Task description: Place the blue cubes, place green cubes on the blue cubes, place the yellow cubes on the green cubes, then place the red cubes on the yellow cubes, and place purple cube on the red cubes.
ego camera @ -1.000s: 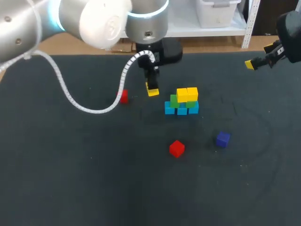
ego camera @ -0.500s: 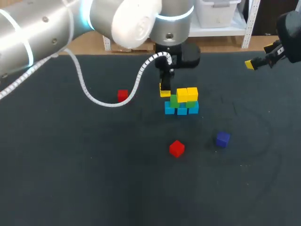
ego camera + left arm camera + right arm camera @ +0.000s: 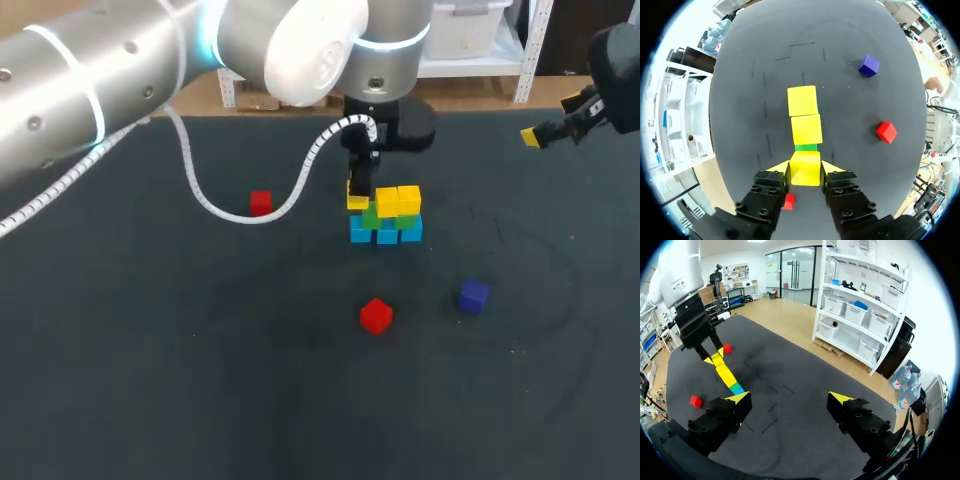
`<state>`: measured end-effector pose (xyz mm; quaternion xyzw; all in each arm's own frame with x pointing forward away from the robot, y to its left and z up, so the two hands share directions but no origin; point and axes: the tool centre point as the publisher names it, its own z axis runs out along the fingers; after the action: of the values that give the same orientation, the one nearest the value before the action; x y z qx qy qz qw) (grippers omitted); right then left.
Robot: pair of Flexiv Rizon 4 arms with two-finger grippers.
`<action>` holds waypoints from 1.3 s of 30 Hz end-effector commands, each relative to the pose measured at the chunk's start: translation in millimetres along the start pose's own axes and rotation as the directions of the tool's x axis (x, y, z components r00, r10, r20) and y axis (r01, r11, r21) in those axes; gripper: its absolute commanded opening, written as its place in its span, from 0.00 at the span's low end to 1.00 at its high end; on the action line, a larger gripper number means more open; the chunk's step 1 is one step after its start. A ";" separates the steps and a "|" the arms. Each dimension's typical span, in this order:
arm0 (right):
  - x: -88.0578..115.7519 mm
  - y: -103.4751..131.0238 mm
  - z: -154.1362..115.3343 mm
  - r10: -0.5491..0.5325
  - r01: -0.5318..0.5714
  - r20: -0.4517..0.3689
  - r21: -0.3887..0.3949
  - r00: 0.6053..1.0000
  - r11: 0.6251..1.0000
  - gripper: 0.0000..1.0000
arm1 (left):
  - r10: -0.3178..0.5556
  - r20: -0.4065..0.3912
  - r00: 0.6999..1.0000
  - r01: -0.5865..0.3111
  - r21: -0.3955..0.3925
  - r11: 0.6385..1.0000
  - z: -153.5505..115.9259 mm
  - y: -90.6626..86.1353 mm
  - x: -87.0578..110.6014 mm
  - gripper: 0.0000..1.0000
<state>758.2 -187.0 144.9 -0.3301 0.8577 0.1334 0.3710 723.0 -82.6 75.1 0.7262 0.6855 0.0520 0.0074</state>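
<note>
Over the last second the left gripper (image 3: 358, 190) had swung in from the open table (image 3: 150, 350) on the stack's left and come to hang at the left end of the stack (image 3: 388, 222). The right gripper (image 3: 789, 399) had not stirred. The left gripper's jaws were clamped on a yellow cube (image 3: 805, 168), one yellow tip pressed to each side of it.

The stack itself was a low wall. A row of blue cubes (image 3: 387, 235) sat at the bottom with green cubes (image 3: 408, 220) on them. Two yellow cubes (image 3: 398, 199) stood side by side on the middle and right of the green layer. The held cube sat over the left green cube (image 3: 806, 147), in line with the two already placed. From either view I could not be sure whether it rested on that green cube or hung just clear of it.

One red cube (image 3: 261, 203) lay well apart to the left of the stack. A second red cube (image 3: 376, 315) lay on the near side of the stack, apart from it. The purple cube (image 3: 474, 295) lay near and to the right of the stack, also clear of it.

The right gripper hung far to the right of the stack, by the table's back edge. Its jaws stood wide apart with nothing between them.
</note>
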 end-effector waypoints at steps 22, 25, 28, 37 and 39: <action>0.5 -0.7 0.1 -0.001 0.001 0.002 -0.003 1.000 1.000 1.00 | -0.010 -0.004 1.000 0.010 0.006 1.000 7.4 5.7 -8.7 0.00; 0.5 -0.7 0.1 -0.001 0.001 0.002 -0.003 1.000 1.000 1.00 | -0.009 -0.003 1.000 0.009 0.007 1.000 7.4 5.7 -9.3 0.00; 0.5 -0.7 0.1 -0.001 0.001 0.002 -0.003 1.000 1.000 1.00 | -0.005 -0.004 1.000 0.005 0.008 1.000 7.3 5.5 -10.1 0.00; 0.5 -0.7 0.1 -0.001 0.001 0.002 -0.003 1.000 1.000 1.00 | -0.002 -0.005 1.000 0.002 0.012 1.000 8.4 5.2 -13.1 0.00; 0.5 -0.7 0.1 -0.001 0.001 0.002 -0.003 1.000 1.000 1.00 | -0.004 -0.006 1.000 0.004 0.012 1.000 8.8 5.3 -13.2 0.00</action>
<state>758.2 -187.0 144.9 -0.3301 0.8577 0.1334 0.3710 725.4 -93.9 66.0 0.7247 0.6872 0.0503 0.0046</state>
